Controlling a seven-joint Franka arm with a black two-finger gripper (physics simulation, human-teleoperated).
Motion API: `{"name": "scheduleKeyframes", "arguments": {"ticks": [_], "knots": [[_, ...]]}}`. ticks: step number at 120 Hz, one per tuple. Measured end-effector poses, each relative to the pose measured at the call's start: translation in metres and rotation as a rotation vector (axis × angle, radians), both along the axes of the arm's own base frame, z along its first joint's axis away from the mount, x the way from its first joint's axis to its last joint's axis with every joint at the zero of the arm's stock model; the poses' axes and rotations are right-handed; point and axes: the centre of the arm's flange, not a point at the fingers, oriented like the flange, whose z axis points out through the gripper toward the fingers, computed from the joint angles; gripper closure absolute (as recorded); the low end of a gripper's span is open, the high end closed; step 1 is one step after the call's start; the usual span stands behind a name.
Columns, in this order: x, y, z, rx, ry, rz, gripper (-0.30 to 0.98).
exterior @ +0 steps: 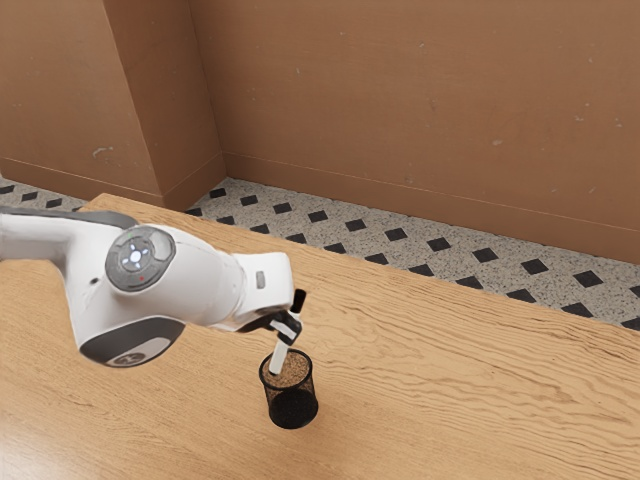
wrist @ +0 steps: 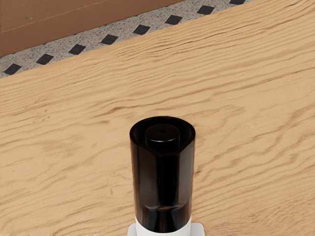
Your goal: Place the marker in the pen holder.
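Well, the marker (wrist: 162, 182) wears a black cap over its white body

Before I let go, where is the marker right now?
In the exterior view, low and just left of centre, the marker is tilted in the gripper, black end up, white end at the mouth of the pen holder.

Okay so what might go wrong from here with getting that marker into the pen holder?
The marker leans, and its white lower end appears near one side of the pen holder's mouth, so it might catch on the rim. The gripper grips it above the holder; letting go too early could drop it askew. A sideways push could also tip the mesh holder.
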Motion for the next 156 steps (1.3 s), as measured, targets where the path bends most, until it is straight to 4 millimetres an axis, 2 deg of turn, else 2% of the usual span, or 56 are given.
{"name": "scheduleKeyframes", "arguments": {"ticks": [37,65,93,97,102,109,113,119,124,128,134,143,150,156], "knots": [[0.007,0.0,-0.015,-0.004,0.004,0.023,0.79],[0.017,0.01,-0.027,0.007,0.007,0.034,0.79],[0.016,0.009,-0.022,-0.003,-0.01,0.05,0.31],[0.021,0.017,-0.017,-0.011,-0.018,0.075,0.27],[0.039,0.04,0.001,-0.043,-0.042,0.145,0.22],[0.063,0.058,0.028,-0.066,-0.065,0.224,0.17],[0.091,0.062,0.059,-0.117,-0.076,0.296,0.14],[0.143,0.068,0.119,-0.215,-0.066,0.411,0.11],[0.166,0.076,0.152,-0.253,-0.029,0.468,0.09],[0.18,0.091,0.186,-0.272,-0.009,0.51,0.08],[0.188,0.123,0.233,-0.287,0.024,0.574,0.06],[0.182,0.177,0.28,-0.287,0.082,0.658,0.04],[0.174,0.216,0.302,-0.282,0.13,0.712,0.03],[0.168,0.247,0.309,-0.276,0.174,0.753,0.03]]}}
